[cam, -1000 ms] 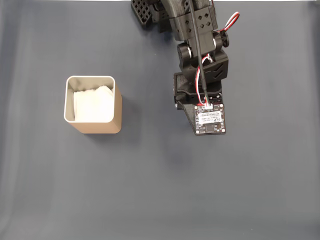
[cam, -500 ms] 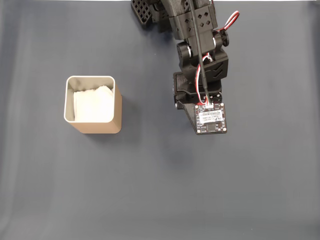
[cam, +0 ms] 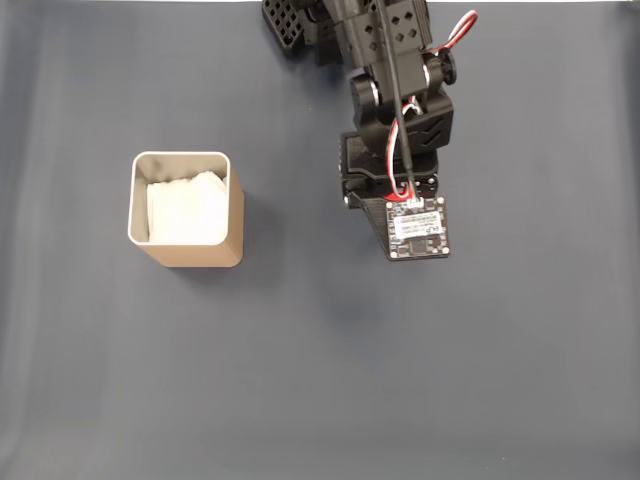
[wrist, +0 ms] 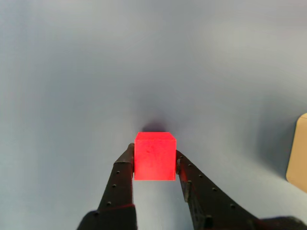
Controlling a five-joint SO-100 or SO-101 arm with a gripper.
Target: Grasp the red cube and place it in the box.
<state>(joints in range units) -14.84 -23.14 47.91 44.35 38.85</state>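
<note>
Red cube (wrist: 154, 156) was clamped between the pincer (wrist: 154, 165) fingers above the grey bench (wrist: 72, 72), at 6 o'clock in the wrist view; box (cam: 185, 210) stood at 9 o'clock of the arm.

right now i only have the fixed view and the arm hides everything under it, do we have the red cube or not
Observer: Yes. In the wrist view the red cube sits between the two fingers of the gripper, one finger against each side face.
Operator: is it off the table yet
Observer: It looks slightly raised; a dark shadow lies on the blue surface just past the cube, but I cannot tell how high.
Operator: can the wrist cam see the box
Observer: Just a tan corner of the box at the right edge of the wrist view, apart from the cube.
</note>
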